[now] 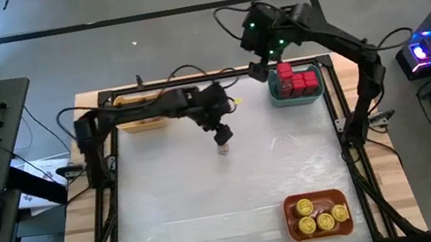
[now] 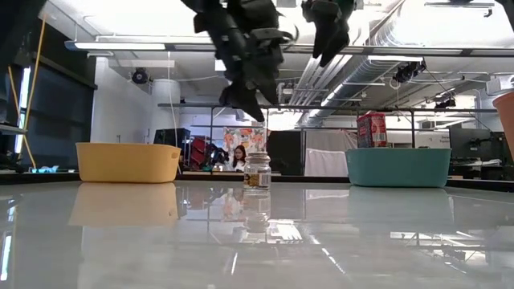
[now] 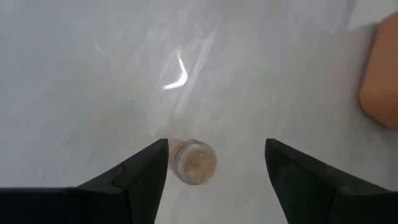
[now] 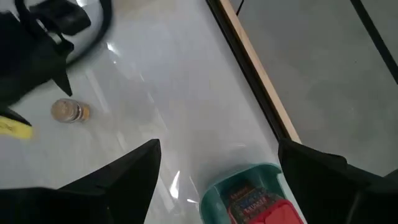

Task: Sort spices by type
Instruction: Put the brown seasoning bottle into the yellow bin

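One small tan-brown spice jar [image 1: 224,146] stands upright on its base at the table's far middle, also in the low view [image 2: 257,172]. My left gripper [image 1: 221,134] hangs open just above it, and the jar [image 3: 194,162] shows between the fingertips without touching them. My right gripper [image 1: 263,69] is open and raised by the far-left corner of the teal bin [image 1: 318,96], which holds red tins [image 1: 295,80]. The orange bin [image 1: 293,230] holds several yellow-lidded jars [image 1: 319,215].
A yellow bin [image 1: 143,121] sits at the far left, partly under my left arm. The teal bin [image 2: 397,167] is at the far right and the orange bin at the near right. The white table top [image 1: 213,210] lies bare between them, inside a dark frame.
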Motion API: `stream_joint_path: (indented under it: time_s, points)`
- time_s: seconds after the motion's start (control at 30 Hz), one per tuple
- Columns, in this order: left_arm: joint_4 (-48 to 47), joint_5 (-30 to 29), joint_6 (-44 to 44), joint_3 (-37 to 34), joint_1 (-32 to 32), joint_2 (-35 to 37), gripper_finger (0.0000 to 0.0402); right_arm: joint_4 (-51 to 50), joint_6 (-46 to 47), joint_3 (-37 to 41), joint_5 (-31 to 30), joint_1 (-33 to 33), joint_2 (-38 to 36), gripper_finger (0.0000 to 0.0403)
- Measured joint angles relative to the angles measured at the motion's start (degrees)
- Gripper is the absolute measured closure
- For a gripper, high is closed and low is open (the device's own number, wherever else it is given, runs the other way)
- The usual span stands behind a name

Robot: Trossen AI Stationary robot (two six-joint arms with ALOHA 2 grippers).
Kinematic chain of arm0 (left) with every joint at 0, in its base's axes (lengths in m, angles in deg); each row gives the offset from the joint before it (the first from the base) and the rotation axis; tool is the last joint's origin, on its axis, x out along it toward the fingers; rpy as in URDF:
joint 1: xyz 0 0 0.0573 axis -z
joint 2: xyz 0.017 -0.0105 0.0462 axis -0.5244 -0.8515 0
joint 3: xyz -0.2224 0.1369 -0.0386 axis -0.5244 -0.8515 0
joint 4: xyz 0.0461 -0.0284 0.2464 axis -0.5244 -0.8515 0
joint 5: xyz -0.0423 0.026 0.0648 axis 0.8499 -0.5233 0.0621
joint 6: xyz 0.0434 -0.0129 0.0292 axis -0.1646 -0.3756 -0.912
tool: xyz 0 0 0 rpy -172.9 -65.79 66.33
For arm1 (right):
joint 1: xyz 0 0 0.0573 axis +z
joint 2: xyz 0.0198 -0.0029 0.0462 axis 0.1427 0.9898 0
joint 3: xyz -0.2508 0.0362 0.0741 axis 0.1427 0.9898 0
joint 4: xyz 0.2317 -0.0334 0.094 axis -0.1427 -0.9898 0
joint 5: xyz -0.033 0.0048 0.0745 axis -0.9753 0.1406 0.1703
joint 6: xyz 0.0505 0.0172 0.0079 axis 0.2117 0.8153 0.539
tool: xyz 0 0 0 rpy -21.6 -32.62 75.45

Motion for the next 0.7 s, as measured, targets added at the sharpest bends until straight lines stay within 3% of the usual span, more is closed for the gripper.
stream_joint_path:
  time_s: [0.17,0.27,0.7]
  points:
    - [-5.1,-1.7,0.5,7.1,1.1,-5.5,0.0149,-0.4,-0.2,0.0,-0.1,-0.4,-0.2,0.0082]
    - [-7.6,-4.6,3.5,7.4,1.9,-6.9,0.0149,-0.5,-0.5,0.0,-0.1,-0.4,-0.3,0.0082]
    - [-11.5,-4.3,3.4,7.4,3.8,-12.7,0.0149,-1.1,-0.6,0.0,-0.1,-0.4,-0.3,0.0082]
